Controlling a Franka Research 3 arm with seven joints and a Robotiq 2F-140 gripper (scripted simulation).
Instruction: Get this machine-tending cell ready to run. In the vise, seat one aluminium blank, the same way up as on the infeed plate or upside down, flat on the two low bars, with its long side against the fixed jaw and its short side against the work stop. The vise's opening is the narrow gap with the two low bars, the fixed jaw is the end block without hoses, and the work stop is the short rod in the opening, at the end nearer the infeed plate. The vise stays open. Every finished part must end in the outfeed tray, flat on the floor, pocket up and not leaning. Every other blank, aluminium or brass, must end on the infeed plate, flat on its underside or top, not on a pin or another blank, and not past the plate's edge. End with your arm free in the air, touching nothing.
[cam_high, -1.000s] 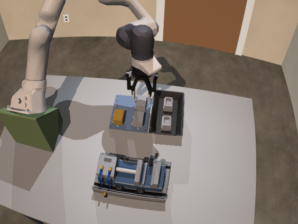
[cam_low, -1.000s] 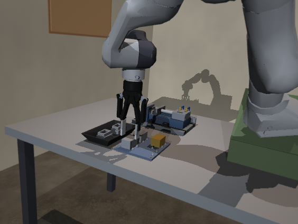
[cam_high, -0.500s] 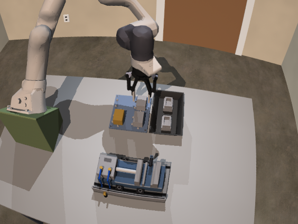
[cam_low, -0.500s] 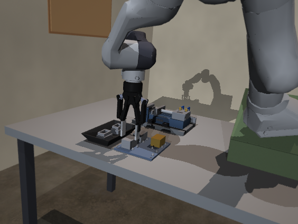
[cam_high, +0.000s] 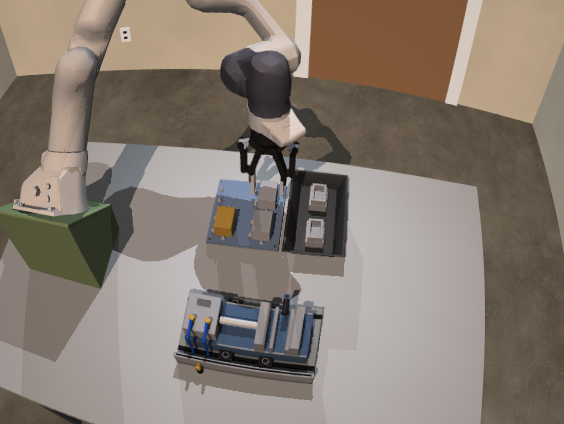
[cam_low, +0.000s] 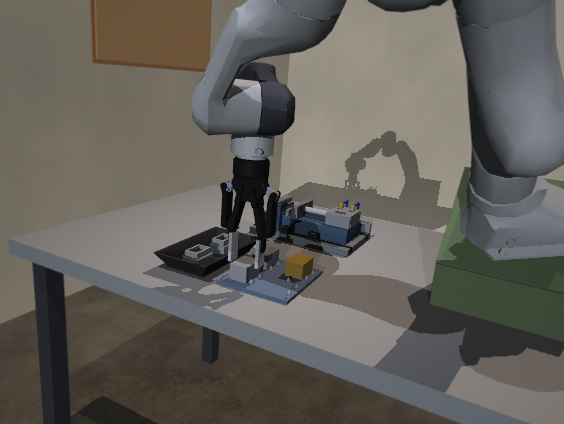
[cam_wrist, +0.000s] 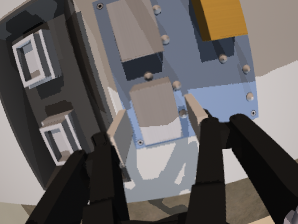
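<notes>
The blue infeed plate (cam_high: 245, 215) holds two aluminium blanks (cam_high: 268, 195) (cam_high: 262, 225) and a brass blank (cam_high: 224, 221), all lying flat. My gripper (cam_high: 268, 186) points down over the far aluminium blank, partly open. In the wrist view its fingertips straddle that blank (cam_wrist: 154, 110) with a gap on each side, and nothing is gripped. The black outfeed tray (cam_high: 316, 214) holds two finished parts (cam_high: 318, 197) (cam_high: 315, 233), pocket up. The vise (cam_high: 252, 330) stands near the table's front, and its opening is empty.
The arm's green base block (cam_high: 60, 240) stands at the left of the table. The vise has blue hoses (cam_high: 197, 332) on its left end block and a short dark work stop (cam_high: 286, 303) at the end nearer the plate. Small pins dot the infeed plate.
</notes>
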